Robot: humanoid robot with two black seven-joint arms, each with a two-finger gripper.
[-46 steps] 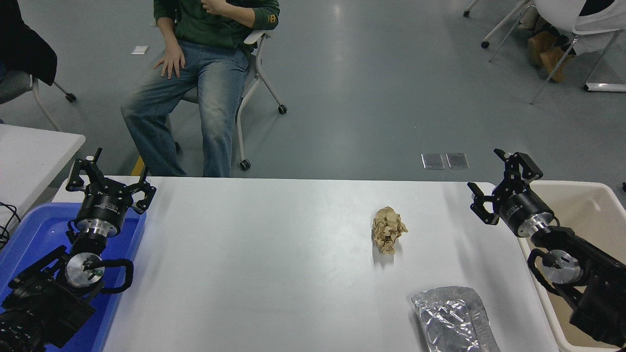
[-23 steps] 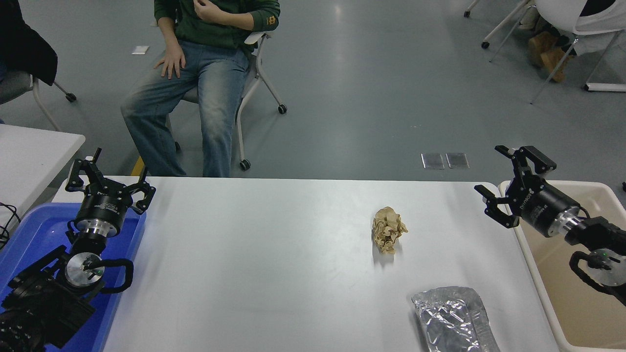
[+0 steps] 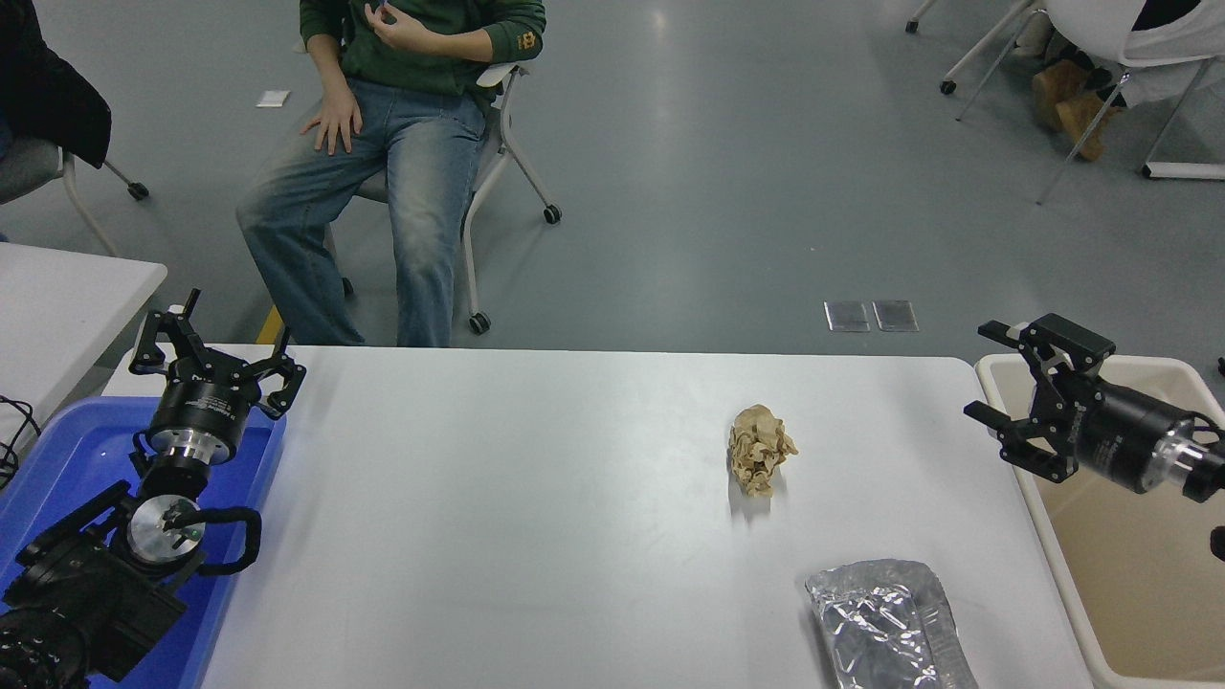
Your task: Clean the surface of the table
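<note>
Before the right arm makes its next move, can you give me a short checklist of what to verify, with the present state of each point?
1. Right gripper open and holding nothing: ok.
2. Right gripper hangs at the beige bin rim, apart from any trash: ok.
3. Crumpled brown paper lies free on the table surface, nothing beside it: ok.
4. Silver foil pouch all on the table: cannot tell, the picture's bottom edge cuts it.
5. Table cleared: not ok, both pieces remain.
6. Left gripper parked open over the blue tray, off the path: ok.
</note>
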